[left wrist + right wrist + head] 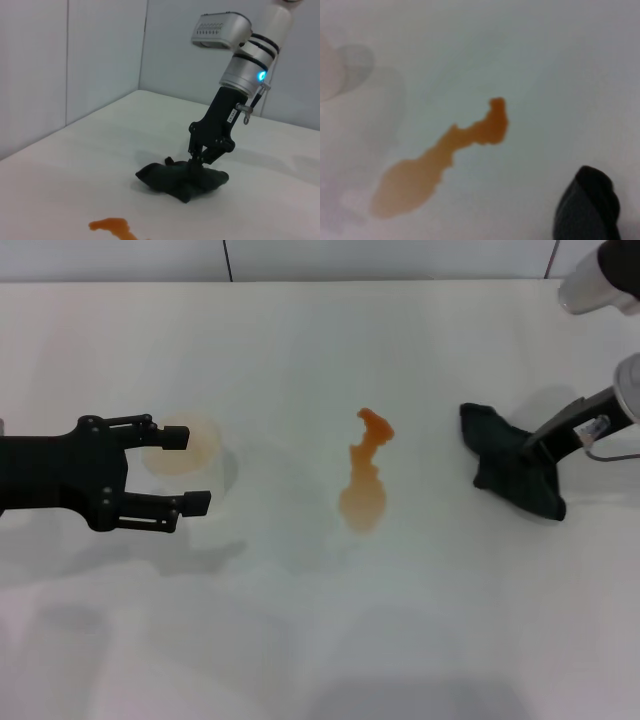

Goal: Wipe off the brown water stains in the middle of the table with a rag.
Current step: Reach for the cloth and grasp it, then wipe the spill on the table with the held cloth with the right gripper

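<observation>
The brown water stains [364, 480] lie as one orange-brown puddle in the middle of the white table [300, 640], narrow at the far end and rounder at the near end. They also show in the right wrist view [440, 160] and at the edge of the left wrist view [112, 227]. The black rag [508, 468] lies crumpled to the right of the stains. My right gripper [533, 447] reaches down onto it, its fingers pinched into the cloth [182, 181]. My left gripper [186, 471] hangs open at the far left, well away from the stains.
A translucent whitish cup [190, 452] stands at the left. The left gripper's far finger overlaps it in the head view. A grey wall runs along the table's far edge. The rag's corner [590, 205] shows in the right wrist view.
</observation>
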Controlling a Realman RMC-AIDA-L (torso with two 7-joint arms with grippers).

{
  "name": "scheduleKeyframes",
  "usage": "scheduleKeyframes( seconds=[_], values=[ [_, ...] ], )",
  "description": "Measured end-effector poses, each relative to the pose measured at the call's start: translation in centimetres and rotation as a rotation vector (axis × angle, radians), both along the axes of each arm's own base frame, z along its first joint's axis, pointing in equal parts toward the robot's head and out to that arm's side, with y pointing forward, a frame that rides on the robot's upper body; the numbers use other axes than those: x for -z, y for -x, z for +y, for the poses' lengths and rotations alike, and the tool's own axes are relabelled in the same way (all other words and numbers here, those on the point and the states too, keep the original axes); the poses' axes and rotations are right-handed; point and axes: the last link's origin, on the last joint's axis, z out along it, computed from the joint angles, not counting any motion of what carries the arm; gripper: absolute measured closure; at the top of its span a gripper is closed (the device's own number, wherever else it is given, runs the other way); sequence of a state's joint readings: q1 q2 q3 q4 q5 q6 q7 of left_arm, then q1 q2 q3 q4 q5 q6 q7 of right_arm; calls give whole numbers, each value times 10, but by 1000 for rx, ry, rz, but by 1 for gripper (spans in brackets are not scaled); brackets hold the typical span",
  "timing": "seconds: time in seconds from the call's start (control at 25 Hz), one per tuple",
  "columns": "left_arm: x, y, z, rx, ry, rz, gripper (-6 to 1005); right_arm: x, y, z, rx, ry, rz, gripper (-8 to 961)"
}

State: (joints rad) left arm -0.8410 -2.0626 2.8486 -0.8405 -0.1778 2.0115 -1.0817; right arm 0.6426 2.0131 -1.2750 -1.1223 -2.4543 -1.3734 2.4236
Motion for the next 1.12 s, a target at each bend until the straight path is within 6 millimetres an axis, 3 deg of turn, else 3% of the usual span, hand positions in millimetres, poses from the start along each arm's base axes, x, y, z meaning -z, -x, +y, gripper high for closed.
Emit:
scheduleKeyframes(
  seconds=[0.64, 1.12],
  values=[
    [0, -1, 1, 19, -19, -1, 112, 26, 39, -10, -89, 113, 62, 938],
    [-1, -3, 3, 27, -30, -6, 112, 57, 70, -31, -145, 243, 84, 938]
  ],
)
